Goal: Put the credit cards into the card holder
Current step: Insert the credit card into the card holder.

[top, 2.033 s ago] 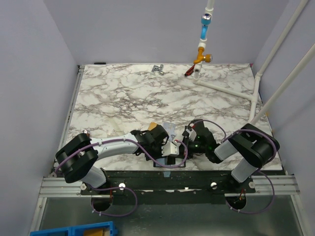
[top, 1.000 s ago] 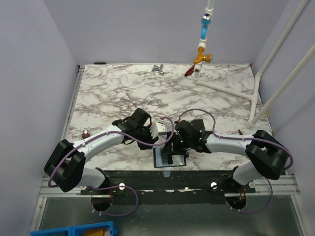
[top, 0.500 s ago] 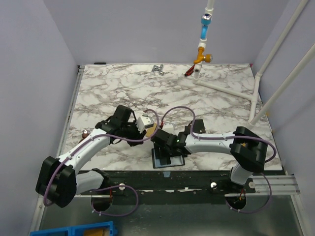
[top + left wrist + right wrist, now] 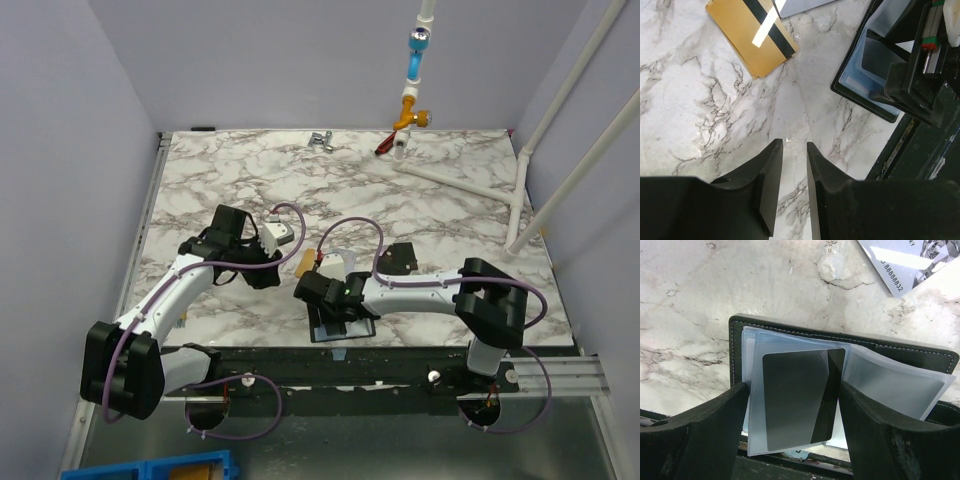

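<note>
Item: card-filing job, already begun. Gold-tan rectangular plastic card with a dark stripe [image 4: 737, 35]: lying flat on the white veined marble table [image 4: 700, 115], outside any pocket. Pale grey-blue plastic card printed with digits [image 4: 890, 255]: also flat on the marble, just beyond the holder's far edge, and partly overlapping the gold card's corner in the left wrist view. Flat black stitched folding card holder [image 4: 736, 355]: lying open at the table's near edge, its clear plastic sleeves [image 4: 756, 390] fanned; one sleeve shows a dark rectangular card. Right gripper [image 4: 792, 410]: jaws spread wide either side of the upper sleeve, clamping nothing that shows. Left gripper [image 4: 794, 147]: jaws barely parted, empty, over bare marble near the gold card. Judged outstanding: both cards, neither picked up.
</note>
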